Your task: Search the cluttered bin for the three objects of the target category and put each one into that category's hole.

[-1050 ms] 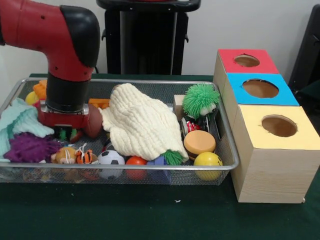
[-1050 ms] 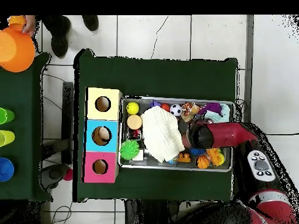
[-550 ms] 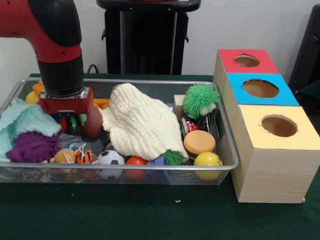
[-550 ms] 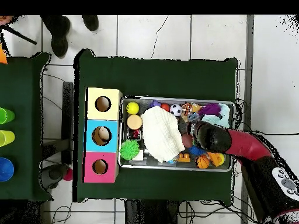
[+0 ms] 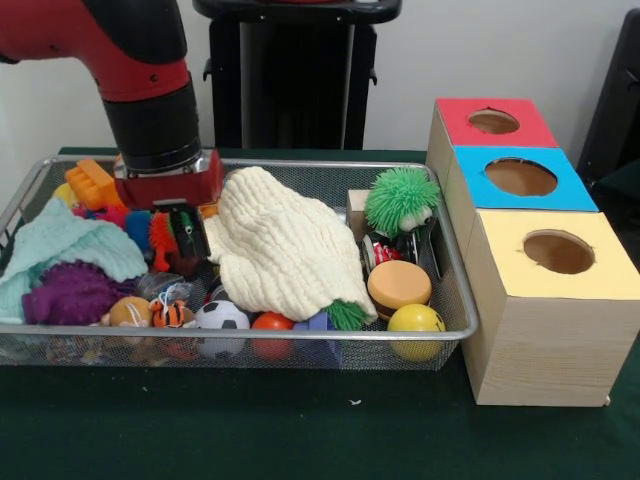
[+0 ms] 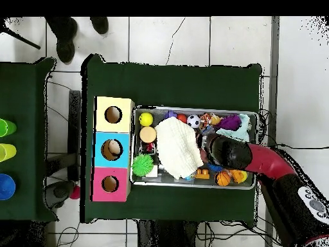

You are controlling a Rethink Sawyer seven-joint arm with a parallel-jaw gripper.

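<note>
The wire bin (image 5: 455,300) holds a jumble of toys. A cream knit cloth (image 5: 280,250) (image 6: 177,146) covers its middle. Along the front lie a soccer ball (image 5: 222,315), a red ball (image 5: 270,322), a yellow ball (image 5: 415,320) and a small tiger toy (image 5: 172,313). My gripper (image 5: 175,238) hangs just above the toys, left of the cloth, with an orange-red spiky toy (image 5: 160,242) right at it. From above, the arm (image 6: 247,156) hides the gripper. The wooden box has a red hole (image 5: 493,121), a blue hole (image 5: 520,176) and a yellow hole (image 5: 558,251).
A green spiky ball (image 5: 402,200) and an orange disc (image 5: 398,283) sit at the bin's right end. A mint cloth (image 5: 60,245), a purple fuzzy toy (image 5: 70,295) and an orange block (image 5: 92,183) fill the left end. A person's shoes (image 6: 64,38) show beyond the table.
The gripper has risen out of the toys and shifted right toward the cream cloth. The orange block behind it is now uncovered.
</note>
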